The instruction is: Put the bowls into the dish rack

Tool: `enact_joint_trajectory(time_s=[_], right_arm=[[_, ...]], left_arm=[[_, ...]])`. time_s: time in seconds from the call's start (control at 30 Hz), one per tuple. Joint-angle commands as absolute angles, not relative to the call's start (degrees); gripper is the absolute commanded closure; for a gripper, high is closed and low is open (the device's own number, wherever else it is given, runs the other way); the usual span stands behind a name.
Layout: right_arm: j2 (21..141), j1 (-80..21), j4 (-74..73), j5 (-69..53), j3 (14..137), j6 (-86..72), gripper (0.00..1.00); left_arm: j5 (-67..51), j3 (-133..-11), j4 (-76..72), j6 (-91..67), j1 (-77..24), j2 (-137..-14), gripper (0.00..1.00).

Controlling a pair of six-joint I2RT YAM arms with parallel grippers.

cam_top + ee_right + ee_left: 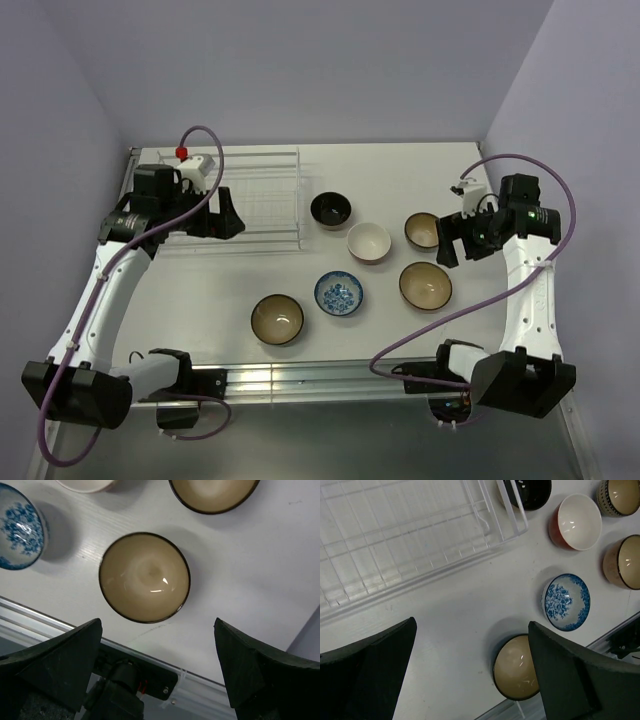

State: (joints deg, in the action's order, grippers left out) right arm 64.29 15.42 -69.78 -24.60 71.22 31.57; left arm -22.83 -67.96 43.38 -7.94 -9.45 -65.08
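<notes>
Slipping is the main risk — the tan bowl (145,577) just ahead of the right tool (158,625) looks glazed and round, so a rim pinch may tip it into the neighbour bowl (215,492). Both tools are spread wide, holding nothing; the left tool (472,645) hangs just beside the dish rack (512,515). All bowls (340,294) stand mouth up on the tabletop (200,290); the rack lies flat, long axis across the left tool's front.

Left arm (100,290) and right arm (530,300): white links, black joint housings. Purple cable (205,128) loops along each. Tool fingers (570,675) matte black, wedge-shaped.
</notes>
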Motion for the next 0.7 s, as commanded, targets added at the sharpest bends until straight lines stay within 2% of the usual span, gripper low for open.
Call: enact_joint_trajectory(time_s=[0.0,0.13,0.53,0.67], right_arm=[[67.7,15.7,-72.9,-20.0,73.3,35.2,0.0],[68.8,16.4,-72.2,-17.4,70.7,36.7,0.0],[75.1,16.7,-66.4,-15.8,63.9,34.5,0.0],[76.5,16.7,-64.8,-16.1,62.9,34.1,0.0]], left_arm=[[-23.3,-73.9,42.8,-6.2,-9.3,-66.6,0.01],[-23.4,-78.0,41.8,-7.3,-9.2,-69.5,0.01],[-24.0,-76.0,35.2,-10.5,-9.3,-69.7,0.01],[-20.8,-74.5,32.7,-11.6,-9.3,-69.1,0.01]])
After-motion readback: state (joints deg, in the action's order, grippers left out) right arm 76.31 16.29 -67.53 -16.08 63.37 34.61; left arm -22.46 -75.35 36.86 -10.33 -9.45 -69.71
